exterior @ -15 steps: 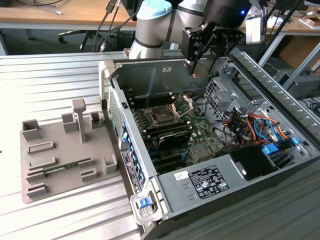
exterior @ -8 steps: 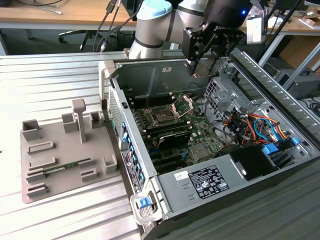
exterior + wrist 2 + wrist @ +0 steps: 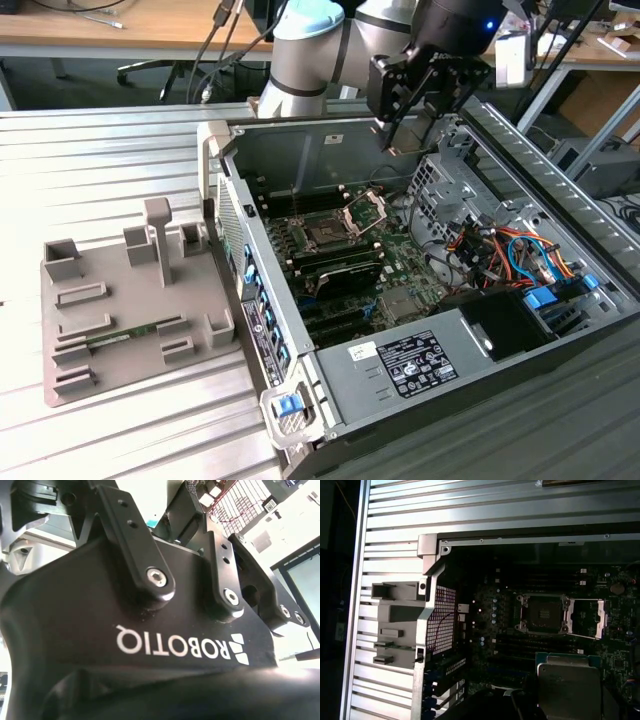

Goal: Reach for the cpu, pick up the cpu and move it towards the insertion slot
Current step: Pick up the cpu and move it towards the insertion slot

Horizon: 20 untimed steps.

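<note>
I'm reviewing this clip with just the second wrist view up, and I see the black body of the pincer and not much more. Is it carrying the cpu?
Observer: Yes. In the first wrist view the cpu sits close under the camera, silvery top up, held in the pincer.
Operator: Where is it relative to the computer?
Observer: In the exterior view the pincer hangs above the open case, near its far wall and well clear of the board.
Operator: Is the insertion slot ready?
Observer: The insertion slot has a bare dark centre, and its metal frame is swung open beside it. The cpu is off to one side of it, not over it.
</note>
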### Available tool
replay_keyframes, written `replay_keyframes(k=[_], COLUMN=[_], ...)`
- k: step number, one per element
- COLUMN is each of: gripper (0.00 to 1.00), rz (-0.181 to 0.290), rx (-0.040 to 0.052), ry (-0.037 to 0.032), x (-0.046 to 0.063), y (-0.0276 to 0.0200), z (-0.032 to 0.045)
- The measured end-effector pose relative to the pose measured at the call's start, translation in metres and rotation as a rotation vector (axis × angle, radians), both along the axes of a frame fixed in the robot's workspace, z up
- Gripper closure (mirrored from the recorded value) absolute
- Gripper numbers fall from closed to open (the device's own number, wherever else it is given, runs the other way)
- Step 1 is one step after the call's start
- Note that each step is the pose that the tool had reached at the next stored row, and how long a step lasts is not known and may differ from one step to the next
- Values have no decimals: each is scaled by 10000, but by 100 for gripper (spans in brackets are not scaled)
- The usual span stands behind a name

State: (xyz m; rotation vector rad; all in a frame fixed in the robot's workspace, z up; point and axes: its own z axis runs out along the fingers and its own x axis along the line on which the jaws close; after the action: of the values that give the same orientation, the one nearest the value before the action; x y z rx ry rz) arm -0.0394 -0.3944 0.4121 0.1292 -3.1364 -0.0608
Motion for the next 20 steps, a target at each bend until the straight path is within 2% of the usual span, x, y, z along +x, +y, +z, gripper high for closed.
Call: replay_keyframes(k=[8, 20], gripper=[45, 45], rz=[0, 0], rx=[0, -1], ry=[0, 1], x=[7, 7], y=[0, 0], z=[-10, -65])
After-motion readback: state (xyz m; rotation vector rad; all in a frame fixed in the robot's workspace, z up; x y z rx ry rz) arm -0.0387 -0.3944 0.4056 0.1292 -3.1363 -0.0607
